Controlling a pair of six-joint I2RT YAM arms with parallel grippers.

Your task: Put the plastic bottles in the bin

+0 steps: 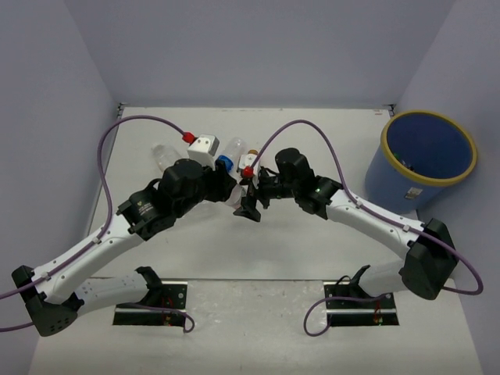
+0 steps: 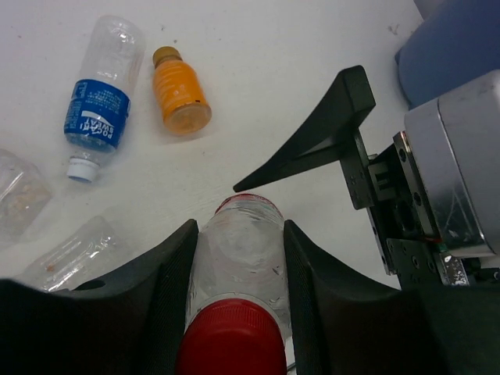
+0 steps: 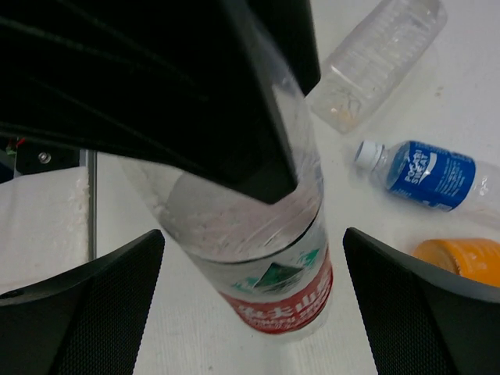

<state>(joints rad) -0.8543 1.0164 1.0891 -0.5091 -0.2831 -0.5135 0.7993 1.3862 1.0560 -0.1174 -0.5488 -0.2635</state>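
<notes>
Two arms with white link shells and black joint housings, left arm [image 1: 86, 254] and right arm [image 1: 375, 215], stand on black base plates [image 1: 152, 306] at 7 and 5 o'clock in the overhead view. A purple cable [image 1: 109, 152] loops along each arm, ending in a red connector [image 1: 188, 136]. Matte black plastic fingers [image 2: 160, 301]; a green light [image 1: 319, 190] shows on the right arm.

Bottle [image 2: 241, 254] is clear glossy plastic, cap [image 2: 230, 344] smooth red, fingers [image 2: 160, 308] matt black plastic, table [image 2: 281, 70] just matt white.
</notes>
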